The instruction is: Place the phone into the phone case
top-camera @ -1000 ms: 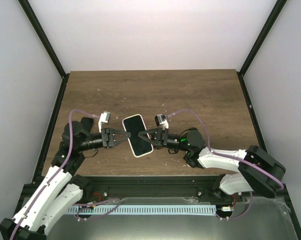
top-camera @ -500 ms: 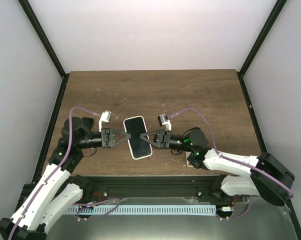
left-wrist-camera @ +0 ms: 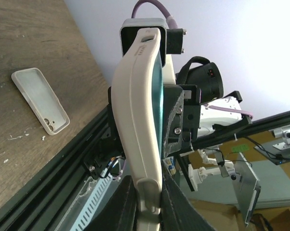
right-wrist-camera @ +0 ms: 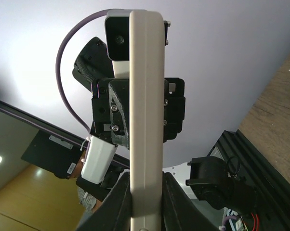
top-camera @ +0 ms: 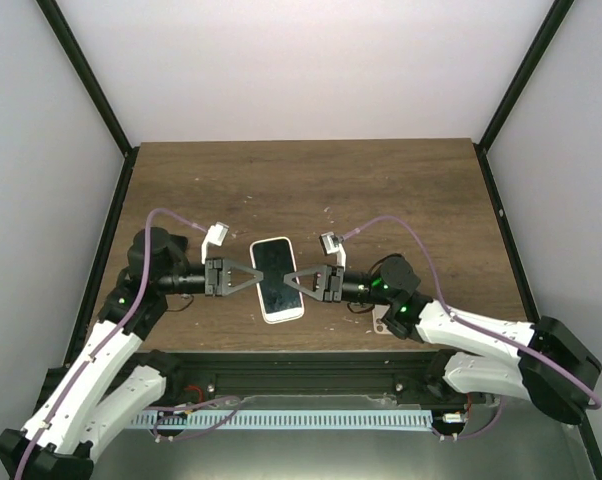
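Above the table, the cream-rimmed phone, perhaps already in a shell, hangs between the claws. The left gripper and right gripper each clamp a long edge. The screen faces up, and the long axis runs crosswise to both claws. A cream case lies below the right arm.

Light: bright, even and diffuse; the white walls are washed out.
Shadows: only soft, faint ones are cast on the table.
Wrist views: the phone case is backlit by pale wall; the far background is softened.
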`<move>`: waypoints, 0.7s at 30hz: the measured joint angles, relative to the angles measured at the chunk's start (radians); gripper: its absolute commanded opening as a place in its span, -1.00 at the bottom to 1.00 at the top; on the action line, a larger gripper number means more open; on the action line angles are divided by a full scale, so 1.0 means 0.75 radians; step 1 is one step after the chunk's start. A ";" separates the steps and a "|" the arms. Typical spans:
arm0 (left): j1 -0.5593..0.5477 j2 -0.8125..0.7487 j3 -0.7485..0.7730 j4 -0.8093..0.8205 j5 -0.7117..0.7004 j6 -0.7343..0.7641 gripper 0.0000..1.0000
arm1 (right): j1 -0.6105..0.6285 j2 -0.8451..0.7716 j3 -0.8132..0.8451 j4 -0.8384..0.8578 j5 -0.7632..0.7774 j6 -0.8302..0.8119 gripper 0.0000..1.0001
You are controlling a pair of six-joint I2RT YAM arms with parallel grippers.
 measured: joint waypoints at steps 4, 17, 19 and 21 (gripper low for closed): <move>-0.001 -0.003 0.002 -0.005 -0.021 0.006 -0.33 | -0.002 0.008 -0.008 0.026 -0.018 0.011 -0.94; -0.001 0.008 -0.013 0.047 -0.222 -0.095 -0.88 | 0.008 0.014 -0.090 0.077 -0.048 0.032 -0.94; -0.001 0.017 -0.014 0.058 -0.228 -0.091 -0.98 | 0.006 0.013 -0.093 0.078 -0.039 0.031 -0.94; -0.002 0.022 -0.013 0.068 -0.229 -0.096 -0.99 | 0.006 0.012 -0.094 0.080 -0.037 0.034 -0.94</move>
